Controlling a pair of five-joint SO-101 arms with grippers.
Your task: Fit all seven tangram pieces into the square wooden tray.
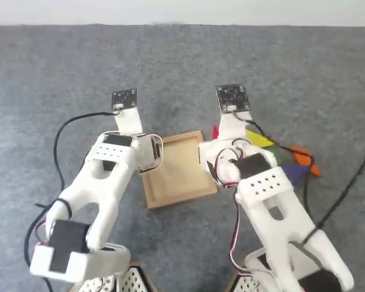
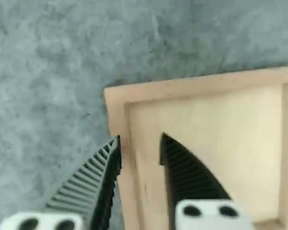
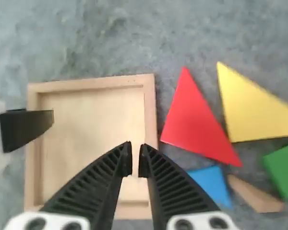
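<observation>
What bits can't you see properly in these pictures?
High view: the right arm hides most of the red piece.
Right wrist view: the edge cuts off the green piece and yellow piece.
Left wrist view: the edge cuts off the tray.

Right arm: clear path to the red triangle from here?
Probably yes. The red triangle lies flat beside the tray, uncovered, near the right arm; its jaws look shut and must open first.

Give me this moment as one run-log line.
tray: empty | left gripper: open, astride tray wall | right gripper: nearly shut, empty, over tray edge | red triangle: outside, beside tray
</observation>
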